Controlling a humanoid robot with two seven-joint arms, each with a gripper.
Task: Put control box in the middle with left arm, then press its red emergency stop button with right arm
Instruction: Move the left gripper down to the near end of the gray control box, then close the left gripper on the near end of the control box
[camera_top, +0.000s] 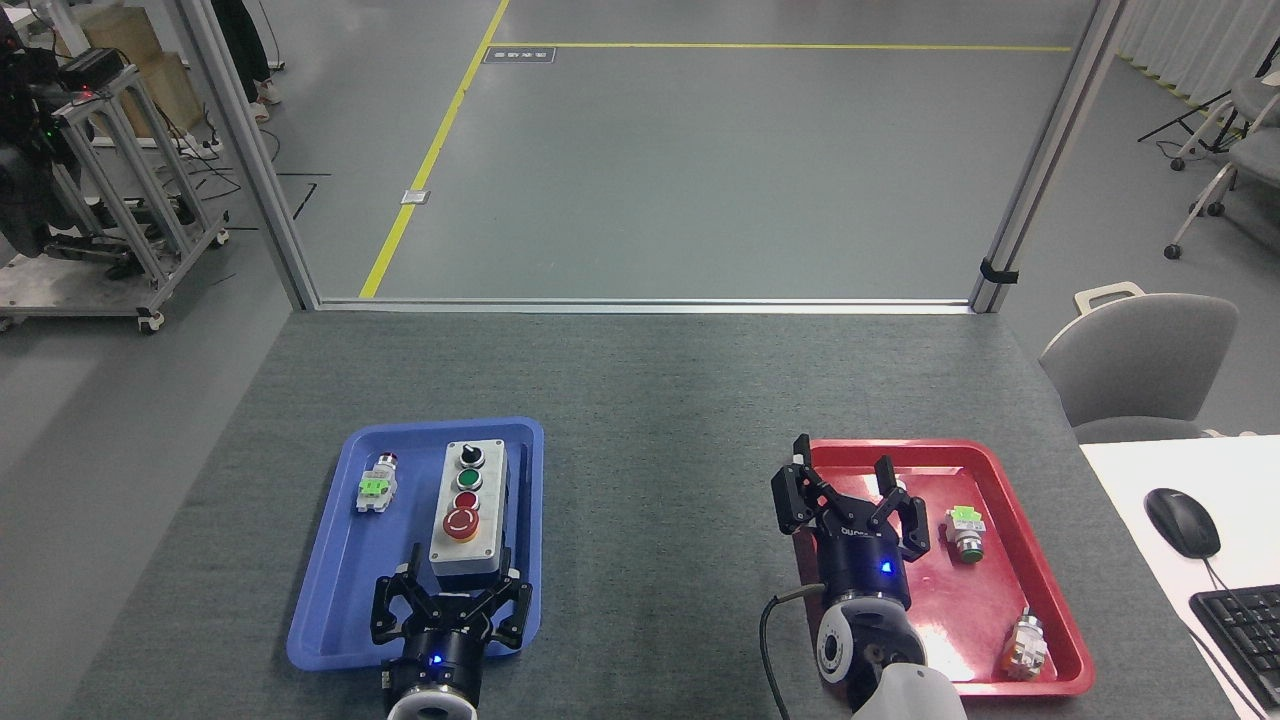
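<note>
The left gripper (452, 598) is seen with its fingers (409, 583) spread wide and empty, just at 6 o'clock of the control box (468, 514), whether touching cannot be told. The box lies in the blue tray (330, 590) at the table's (640, 380) left, its red emergency stop button (461, 523) nearest, a loose push-button part (375, 487) at 9 o'clock. The right gripper (850, 497), fingers parted on nothing, is held over the red tray (1040, 570), where 2 small parts (965, 531) lie.

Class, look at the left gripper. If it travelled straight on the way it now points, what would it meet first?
Most likely the near end of the control box in the blue tray: the left gripper points at it, open. Its height above the box is unclear.
</note>
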